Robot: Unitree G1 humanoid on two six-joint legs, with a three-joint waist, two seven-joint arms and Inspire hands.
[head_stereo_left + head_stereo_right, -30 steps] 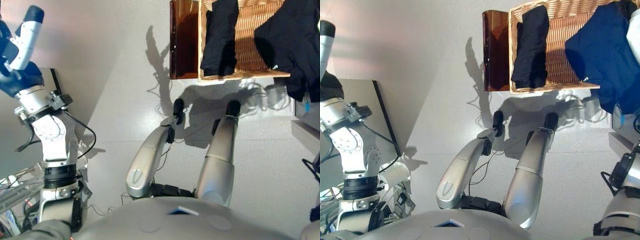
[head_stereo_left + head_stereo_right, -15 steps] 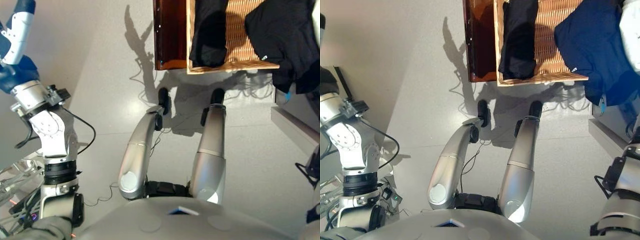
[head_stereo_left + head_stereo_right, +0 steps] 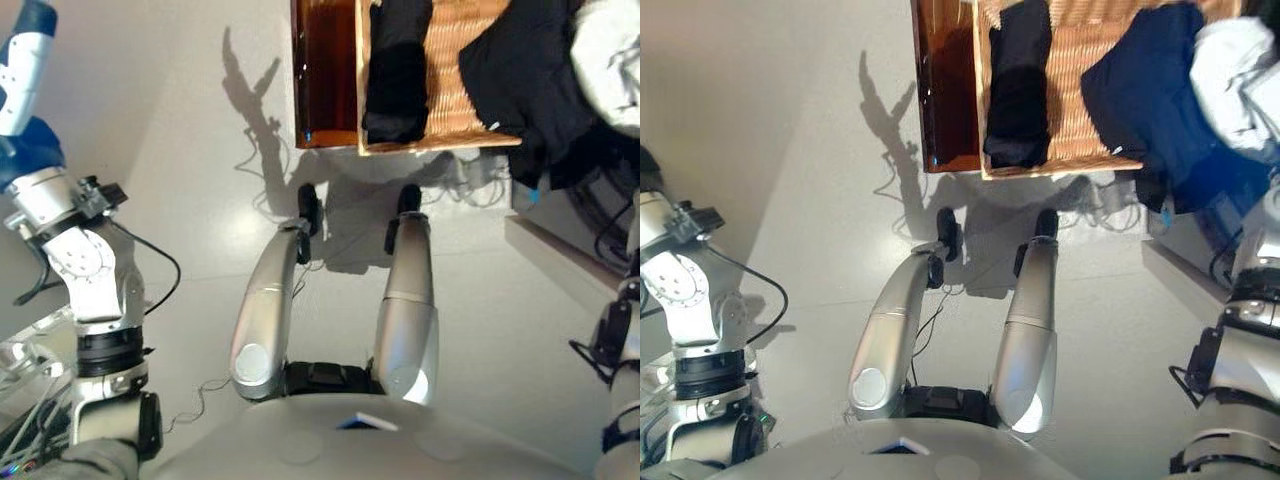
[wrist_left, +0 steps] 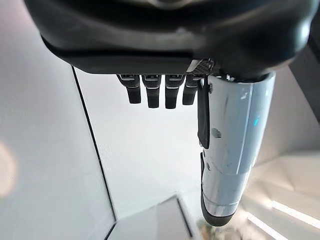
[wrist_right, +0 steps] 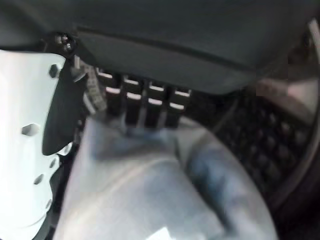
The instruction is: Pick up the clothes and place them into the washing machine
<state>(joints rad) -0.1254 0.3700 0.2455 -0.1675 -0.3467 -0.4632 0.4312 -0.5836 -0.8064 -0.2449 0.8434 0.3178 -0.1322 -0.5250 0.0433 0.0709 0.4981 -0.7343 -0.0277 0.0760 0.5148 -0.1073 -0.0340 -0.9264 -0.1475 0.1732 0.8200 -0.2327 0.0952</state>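
Since 1 second ago, a pale grey-white garment (image 3: 1230, 75) has come into view at the upper right, over the dark navy cloth (image 3: 1150, 100) draped on the woven wicker basket's (image 3: 1080, 70) right edge. The right hand (image 5: 140, 102) is opening its fingers, letting go of this pale fabric. A folded black garment (image 3: 397, 70) lies along the basket's left side. The left hand (image 3: 25, 70) is raised at far left, fingers straight, holding nothing.
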